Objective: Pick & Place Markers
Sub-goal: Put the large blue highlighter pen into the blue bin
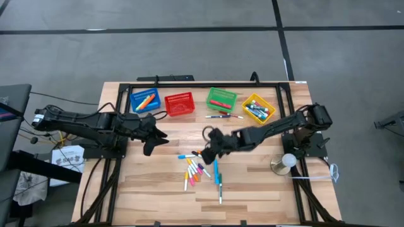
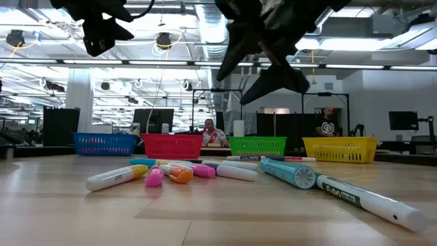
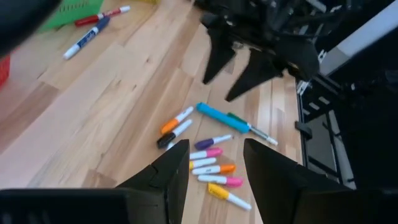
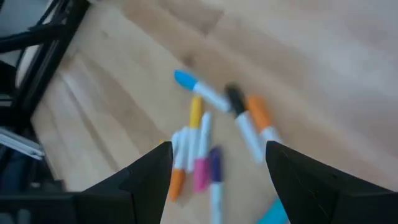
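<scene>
- Right gripper (image 1: 206, 153): raised above the table centre; fingers spread apart, nothing held; the marker cluster (image 1: 196, 169) lies on the wood just beneath and slightly nearer than the fingertips, not touching them.
- Left gripper (image 1: 151, 140): raised left of centre; fingers parted, empty; the cluster lies to its right and nearer, apart.
- More markers (image 1: 222, 116) lie in front of the green basket (image 1: 221, 98); others rest inside the blue basket (image 1: 145, 100) and yellow basket (image 1: 258, 108).
</scene>
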